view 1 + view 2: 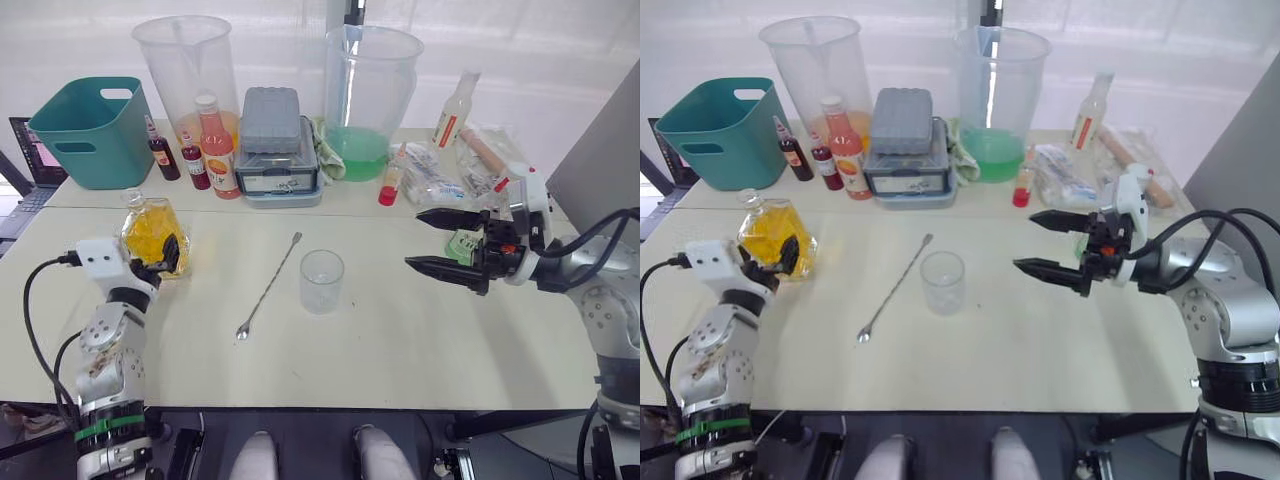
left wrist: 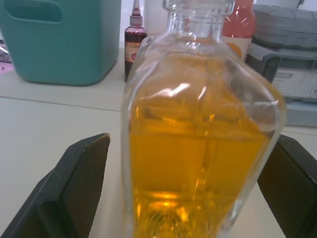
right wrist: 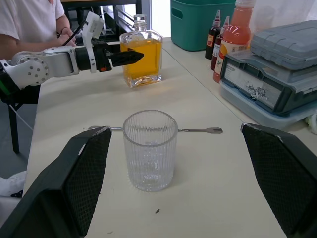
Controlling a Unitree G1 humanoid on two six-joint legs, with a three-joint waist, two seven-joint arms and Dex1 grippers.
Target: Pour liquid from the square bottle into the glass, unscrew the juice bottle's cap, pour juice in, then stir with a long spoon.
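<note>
**Left tool astride the decanter, tumbler empty to its right**

Here the squat, flat-sided clear glass square bottle, filled with bright yellow-orange liquid, is seen upright near the left edge of the pale tabletop. The left tool is set wide, one black finger on each side of the bottle; from the left wrist view, gaps remain between the pads and the glass, so no grip is judged to be made yet. The round stopper appears to be in the neck, though this cannot be told for sure.

The small clear ribbed glass stands empty at the middle of the tabletop, well to the right of the bottle and closer to the right tool. Between bottle and glass lies the thin silver long spoon, its long axis running from near-left, at the bowl, to far-right.

The right tool is held wide open above the tabletop, right of the glass, its fingers pointing left toward it.

The left arm is the nearer one to the bottle; once closed on it, the bottle would have to be carried rightward over the spoon.
</note>
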